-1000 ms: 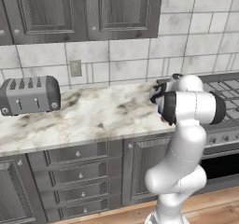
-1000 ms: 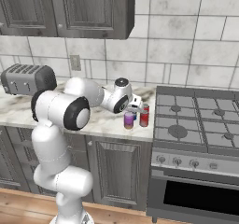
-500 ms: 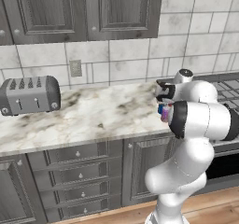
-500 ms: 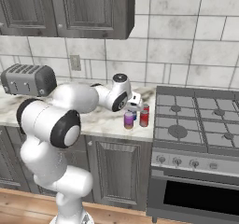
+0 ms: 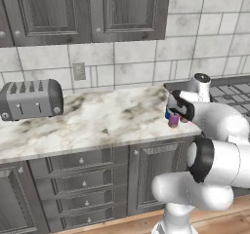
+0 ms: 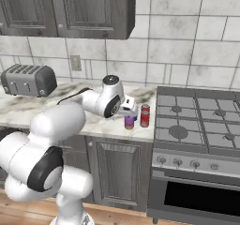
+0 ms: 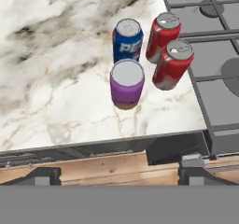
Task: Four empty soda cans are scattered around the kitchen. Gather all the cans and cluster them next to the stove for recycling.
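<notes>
Below the claw [image 7: 119, 171], on the marble counter [image 7: 56, 55], four soda cans stand upright in a tight group at the counter's stove-side end. Purple can [image 7: 127, 84] nearest the claw; blue can [image 7: 127, 40] just behind it; two red cans, near one [image 7: 172, 64] and far one [image 7: 163, 30], beside them on the stove side, right at the edge of the stove [image 7: 219, 55].

- Claw: fingers spread wide, nothing between them, hanging above and clear of the cans.
- Right base view: purple can [image 6: 129, 122] and one red can [image 6: 145, 116] by the cooktop edge, the hand over them.
- Left base view: cans partly hidden by the wrist; purple [image 5: 173, 121] peeks out beneath it.

Judgement: all four cans look gathered beside the stove, so the step in hand reads as release and withdrawal after the last placement. Task appears essentially done.

Next move calls for lifting straight up and away without sweeping sideways; cans stand close together and a brush could topple one.
</notes>
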Available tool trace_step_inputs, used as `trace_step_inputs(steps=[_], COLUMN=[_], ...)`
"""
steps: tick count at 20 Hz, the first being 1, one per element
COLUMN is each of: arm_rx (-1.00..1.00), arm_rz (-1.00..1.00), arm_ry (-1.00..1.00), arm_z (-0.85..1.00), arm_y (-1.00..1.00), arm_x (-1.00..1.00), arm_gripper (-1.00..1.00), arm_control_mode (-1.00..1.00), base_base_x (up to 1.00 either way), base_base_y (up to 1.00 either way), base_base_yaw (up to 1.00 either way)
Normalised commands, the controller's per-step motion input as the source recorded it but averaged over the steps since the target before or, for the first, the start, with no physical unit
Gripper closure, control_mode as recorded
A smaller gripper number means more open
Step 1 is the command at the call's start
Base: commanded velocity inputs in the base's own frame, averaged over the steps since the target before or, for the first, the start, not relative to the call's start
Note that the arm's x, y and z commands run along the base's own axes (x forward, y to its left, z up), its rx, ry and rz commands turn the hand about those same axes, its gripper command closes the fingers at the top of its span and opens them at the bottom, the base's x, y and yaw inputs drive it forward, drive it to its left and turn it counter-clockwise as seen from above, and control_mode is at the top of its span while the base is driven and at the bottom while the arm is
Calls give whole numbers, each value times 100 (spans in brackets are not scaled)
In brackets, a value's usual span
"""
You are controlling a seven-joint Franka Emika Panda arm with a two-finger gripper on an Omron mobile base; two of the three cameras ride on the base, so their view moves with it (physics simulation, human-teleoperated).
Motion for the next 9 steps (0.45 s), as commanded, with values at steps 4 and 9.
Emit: trace_step_inputs(steps=[4, 9], arm_rx=[0, 0], arm_rz=[0, 0], arm_ry=[-4, -20], arm_z=[23, 13], arm_y=[27, 37], arm_x=[-73, -74], arm_gripper=[-100, -100], arm_control_mode=[-100, -100], base_base_x=[0, 0], base_base_y=[0, 0], base_base_yaw=[0, 0])
